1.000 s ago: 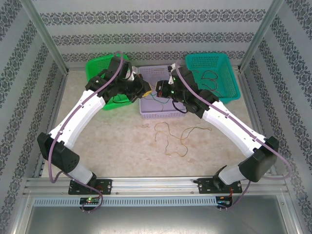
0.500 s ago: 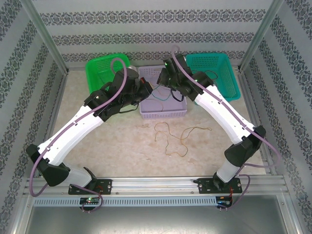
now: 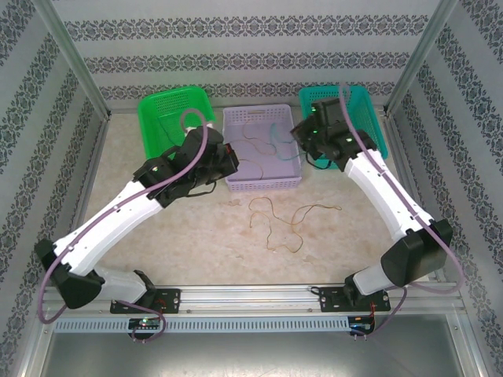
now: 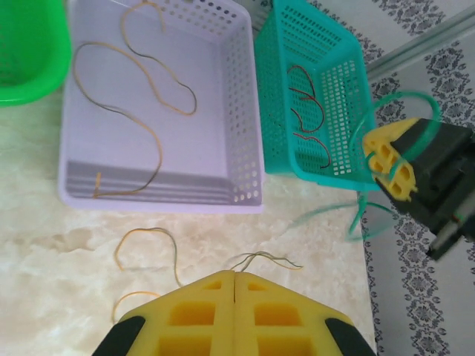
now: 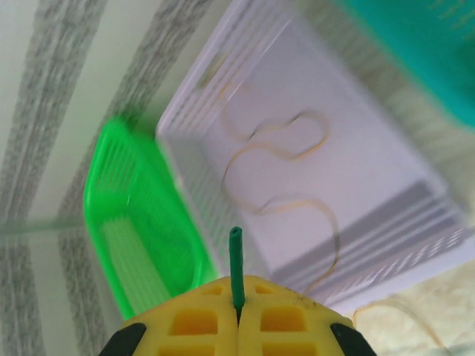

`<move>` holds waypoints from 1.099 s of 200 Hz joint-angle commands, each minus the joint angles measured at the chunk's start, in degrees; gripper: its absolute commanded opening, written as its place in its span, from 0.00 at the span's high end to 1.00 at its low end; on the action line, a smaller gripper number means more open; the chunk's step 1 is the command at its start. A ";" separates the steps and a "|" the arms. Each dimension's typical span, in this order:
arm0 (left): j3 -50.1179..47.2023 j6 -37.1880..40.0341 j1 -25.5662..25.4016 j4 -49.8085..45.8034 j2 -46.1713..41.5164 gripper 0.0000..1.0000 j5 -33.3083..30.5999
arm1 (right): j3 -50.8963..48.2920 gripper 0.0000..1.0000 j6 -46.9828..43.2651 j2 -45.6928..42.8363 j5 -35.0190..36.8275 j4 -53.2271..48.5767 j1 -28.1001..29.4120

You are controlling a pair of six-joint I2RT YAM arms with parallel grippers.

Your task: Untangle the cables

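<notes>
My right gripper [image 3: 301, 132] hangs in the air beside the teal basket [image 3: 376, 140], shut on a green cable [image 5: 236, 261] whose cut end pokes out between the jaws. The rest of that cable [image 4: 404, 104] dangles in loops below the right gripper [image 4: 391, 167]. My left gripper [image 4: 235, 277] is shut with nothing in it, at the lavender basket's near left corner [image 3: 229, 153]. Thin orange and dark cables [image 4: 145, 89] lie in the lavender basket [image 4: 245, 133]. Red cables [image 4: 308, 111] lie in the teal basket. Orange and mixed strands [image 3: 271, 221] lie on the table.
A bright green basket [image 3: 169, 106] stands at the back left, next to the lavender basket [image 3: 263, 185]. The loose strands [image 4: 269, 259] lie on the marble tabletop in front of the baskets. Metal frame posts and patterned walls close in the sides.
My right gripper has carried the green cable from over the lavender basket to the right, toward the teal basket. My left gripper has drawn back a little toward the basket's near left corner.
</notes>
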 commanded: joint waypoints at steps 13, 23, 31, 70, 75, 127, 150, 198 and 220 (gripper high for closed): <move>-2.41 -1.96 -0.06 -0.52 -2.52 1.00 -0.28 | -1.63 1.00 10.16 -2.26 1.53 5.80 -2.16; -2.60 -2.03 -0.11 -0.17 -2.76 1.00 -0.09 | 1.49 1.00 6.84 -1.19 1.03 4.16 -2.03; -2.20 -1.87 -0.14 -0.36 -3.10 1.00 -0.64 | 4.10 1.00 2.82 -0.43 1.04 2.38 -1.59; 3.32 -5.04 1.62 1.61 -2.62 0.71 1.18 | 1.45 1.00 -12.28 -1.15 -4.17 10.92 -0.02; 3.85 -7.00 2.25 2.46 -2.21 0.61 2.44 | 0.41 1.00 -14.26 -1.37 -5.42 12.99 0.33; 0.92 -39.71 7.99 16.75 1.72 0.26 17.34 | -9.31 1.00 -31.07 -5.95 -4.73 26.65 4.81; -2.84 -51.11 8.38 22.70 3.72 0.26 22.96 | -12.20 1.00 -35.53 -6.42 -6.54 31.87 5.95; -5.94 -56.46 8.75 24.56 5.01 0.37 25.42 | -14.28 1.00 -39.05 -6.47 -8.66 33.87 7.68; -8.85 -58.46 8.99 28.01 4.28 0.43 24.74 | -14.73 1.00 -39.48 -6.91 -8.93 33.79 8.45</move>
